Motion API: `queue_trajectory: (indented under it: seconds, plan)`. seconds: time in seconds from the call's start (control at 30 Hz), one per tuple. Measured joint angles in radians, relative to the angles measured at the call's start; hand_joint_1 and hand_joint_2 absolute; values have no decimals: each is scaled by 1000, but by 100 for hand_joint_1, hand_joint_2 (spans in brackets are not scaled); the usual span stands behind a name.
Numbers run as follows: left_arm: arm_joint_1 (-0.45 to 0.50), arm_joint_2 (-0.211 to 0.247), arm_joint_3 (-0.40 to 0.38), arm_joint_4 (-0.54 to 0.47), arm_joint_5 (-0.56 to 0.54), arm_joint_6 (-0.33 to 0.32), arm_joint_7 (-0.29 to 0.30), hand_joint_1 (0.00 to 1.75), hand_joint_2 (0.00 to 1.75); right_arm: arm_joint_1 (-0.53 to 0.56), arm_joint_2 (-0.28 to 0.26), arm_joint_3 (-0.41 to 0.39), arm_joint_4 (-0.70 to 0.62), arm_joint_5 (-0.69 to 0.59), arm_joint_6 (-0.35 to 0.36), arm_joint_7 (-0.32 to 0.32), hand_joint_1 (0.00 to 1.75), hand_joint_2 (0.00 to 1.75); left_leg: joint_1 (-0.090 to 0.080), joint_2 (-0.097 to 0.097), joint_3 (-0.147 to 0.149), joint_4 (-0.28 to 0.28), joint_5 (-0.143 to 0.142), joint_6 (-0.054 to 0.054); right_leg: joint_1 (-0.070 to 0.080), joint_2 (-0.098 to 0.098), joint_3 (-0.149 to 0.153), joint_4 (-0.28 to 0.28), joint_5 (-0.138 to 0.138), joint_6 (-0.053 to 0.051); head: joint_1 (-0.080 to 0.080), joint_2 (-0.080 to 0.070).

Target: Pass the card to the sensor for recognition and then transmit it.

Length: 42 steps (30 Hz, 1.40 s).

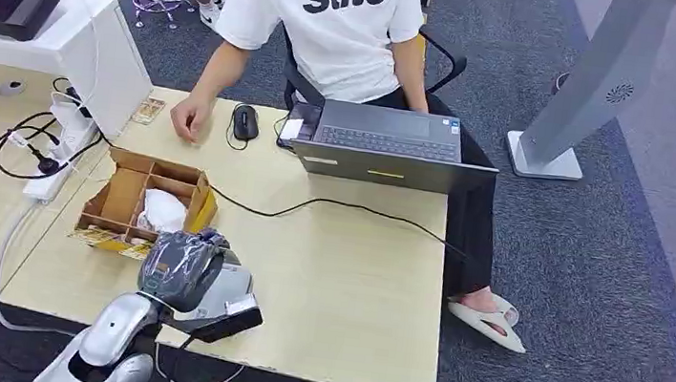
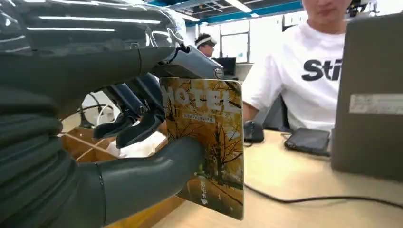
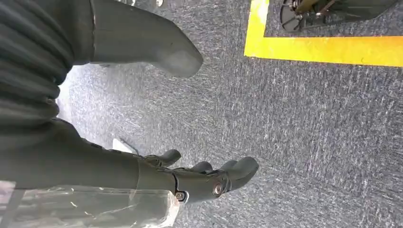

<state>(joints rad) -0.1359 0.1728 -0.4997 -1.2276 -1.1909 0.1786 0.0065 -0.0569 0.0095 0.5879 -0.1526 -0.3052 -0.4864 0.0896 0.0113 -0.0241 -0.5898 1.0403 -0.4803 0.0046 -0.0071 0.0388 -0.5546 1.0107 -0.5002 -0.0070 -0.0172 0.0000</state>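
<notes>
Near the lower left of the head view, your left hand (image 1: 183,268) pinches the card (image 2: 204,142) (thumb underneath); keep it upright toward the sensor, while the right hand (image 3: 190,178) hangs empty, fingers apart.

left hand (image 1: 182,265) over table (image 1: 353,279) | beside cardboard box (image 1: 145,203) | laptop (image 1: 388,144) at far edge
</notes>
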Motion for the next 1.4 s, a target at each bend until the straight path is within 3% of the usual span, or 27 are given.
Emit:
queue_trajectory:
  seconds: [0.57, 0.73, 1.0, 1.2, 1.4]
  plan:
    - [25, 6, -2, 48, -18, 9, 16, 175, 175, 0, 2, 0, 0, 3, 1, 0, 0, 175, 0, 0, 0, 0, 0, 0, 0, 0, 0, 0, 0, 0, 0, 0]
    - [25, -40, -2, 145, -33, 47, -5, 175, 175, -1, 3, 1, 0, 12, 1, 5, 0, 175, 0, 0, 0, 0, 0, 0, 0, 0, 0, 0, 0, 0, 0, 0]
    - [23, -44, -2, 159, -61, 65, 3, 175, 175, 0, 3, 2, 0, 12, 1, 5, 0, 175, 0, 0, 0, 0, 0, 0, 0, 0, 0, 0, 0, 0, 0, 0]
    - [9, -3, 10, 120, -81, 72, 23, 175, 175, 1, 3, 2, 0, 1, 0, 0, 0, 175, 0, 0, 0, 0, 0, 0, 0, -1, 0, 0, 0, 0, 0, 0]
    - [-26, 79, 62, -12, -89, 59, 32, 175, 175, 3, 3, 2, 0, -10, 0, -4, 0, 175, 1, -1, 0, 0, 1, -1, 1, -1, 0, 1, 0, 0, 0, 0]
